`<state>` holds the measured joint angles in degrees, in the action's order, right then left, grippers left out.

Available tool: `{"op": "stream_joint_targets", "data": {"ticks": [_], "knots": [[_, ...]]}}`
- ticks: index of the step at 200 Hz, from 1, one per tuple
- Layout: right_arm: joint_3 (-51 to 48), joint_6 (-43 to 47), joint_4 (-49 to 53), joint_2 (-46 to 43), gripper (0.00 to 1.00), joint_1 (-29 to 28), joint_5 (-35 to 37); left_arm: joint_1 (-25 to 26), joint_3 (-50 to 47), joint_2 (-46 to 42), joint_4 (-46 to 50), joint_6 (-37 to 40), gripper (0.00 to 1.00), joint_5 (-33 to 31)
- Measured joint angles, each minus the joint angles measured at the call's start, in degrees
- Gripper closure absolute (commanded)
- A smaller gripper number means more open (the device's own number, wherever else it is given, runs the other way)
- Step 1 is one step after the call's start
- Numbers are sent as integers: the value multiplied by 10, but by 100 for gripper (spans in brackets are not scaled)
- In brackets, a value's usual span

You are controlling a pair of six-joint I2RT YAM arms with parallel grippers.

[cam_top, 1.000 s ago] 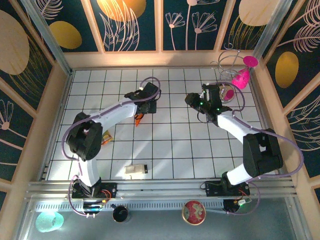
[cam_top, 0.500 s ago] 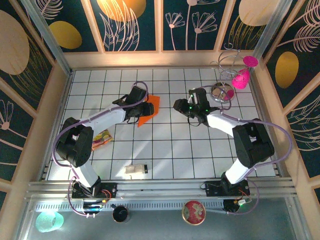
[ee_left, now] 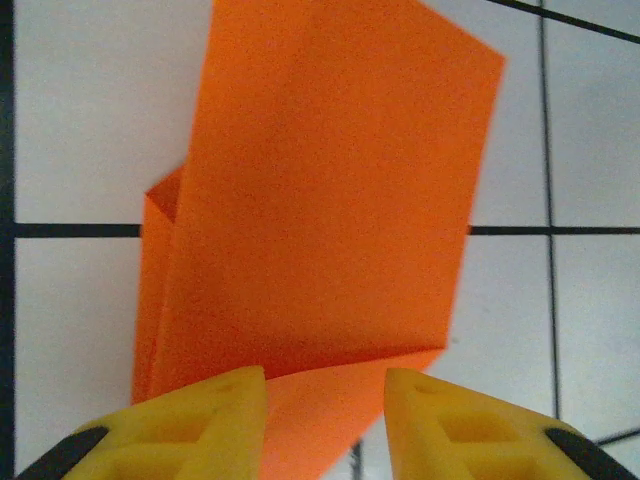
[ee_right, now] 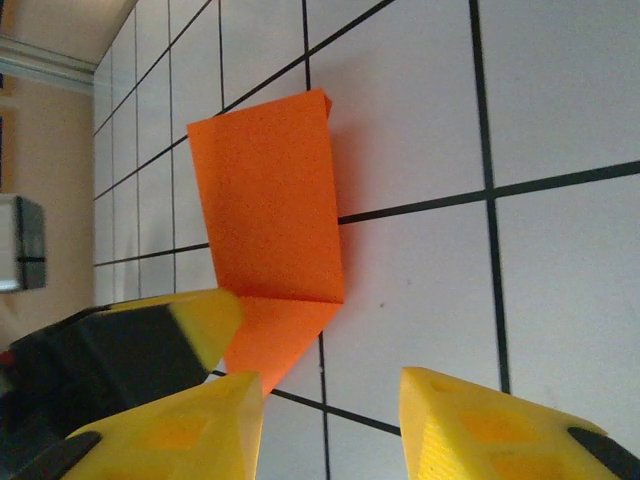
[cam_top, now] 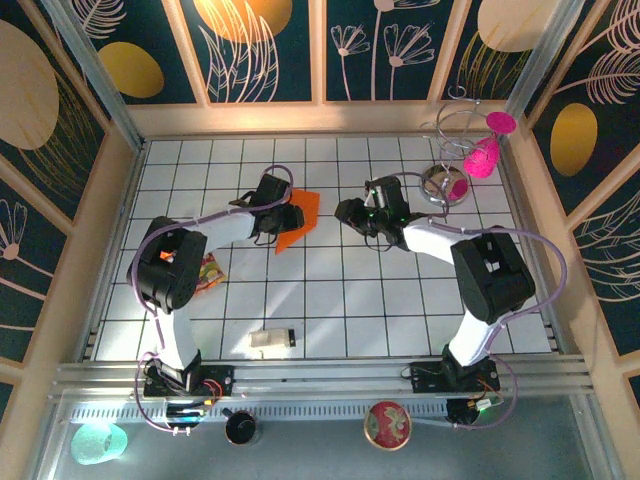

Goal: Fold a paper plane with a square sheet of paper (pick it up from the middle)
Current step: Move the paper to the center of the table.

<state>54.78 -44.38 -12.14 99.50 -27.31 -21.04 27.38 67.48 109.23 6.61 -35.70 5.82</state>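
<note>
Where it lies flat on the table (cam_top: 330, 300), a little toward 11 o'clock from the middle, the square sheet of paper (cam_top: 300, 222) is plain bright orange. It is folded over on itself into a slanted four-sided panel, with a narrower layer tapering out at its 7 o'clock end. One thin flap edge shows along its side in the left wrist view.

At the sheet's 9 o'clock side, the left tool (ee_left: 325, 395) has its yellow fingers partly spread and unclenched. They straddle the paper's near edge, and orange shows in the gap; I cannot tell whether the tips press on it. Near the sheet's 3 o'clock side but apart from it, the right tool (ee_right: 330, 400) is likewise released, fingers parted over bare tile and grasping nothing.

White tiles with dark grid lines cover the table. A crinkled wrapper (cam_top: 207, 272) lies at the sheet's 8 o'clock, a beige block (cam_top: 270, 340) at its 6 o'clock, and a wire stand (cam_top: 455, 135) at the table's 2 o'clock corner. Dark teal wall panels (cam_top: 275, 50) carry pale flowers and gold ovals.
</note>
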Motion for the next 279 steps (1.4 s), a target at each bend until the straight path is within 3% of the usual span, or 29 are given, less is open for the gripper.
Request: {"op": "stream_joint_targets", "data": {"ticks": [79, 154, 220, 279], "knots": [[49, -25, 13, 49, 61, -27, -16, -19, -24, 23, -40, -21, 73, 5], [37, -44, 24, 52, 61, -24, -16, -19, -78, 16, -108, -37, 78, 97], [-73, -68, 40, -51, 56, 21, -7, 56, -99, 13, -125, -61, 81, 182], [-123, -118, 60, -101, 54, 21, -14, 57, -104, 16, -134, -96, 82, 210]]}}
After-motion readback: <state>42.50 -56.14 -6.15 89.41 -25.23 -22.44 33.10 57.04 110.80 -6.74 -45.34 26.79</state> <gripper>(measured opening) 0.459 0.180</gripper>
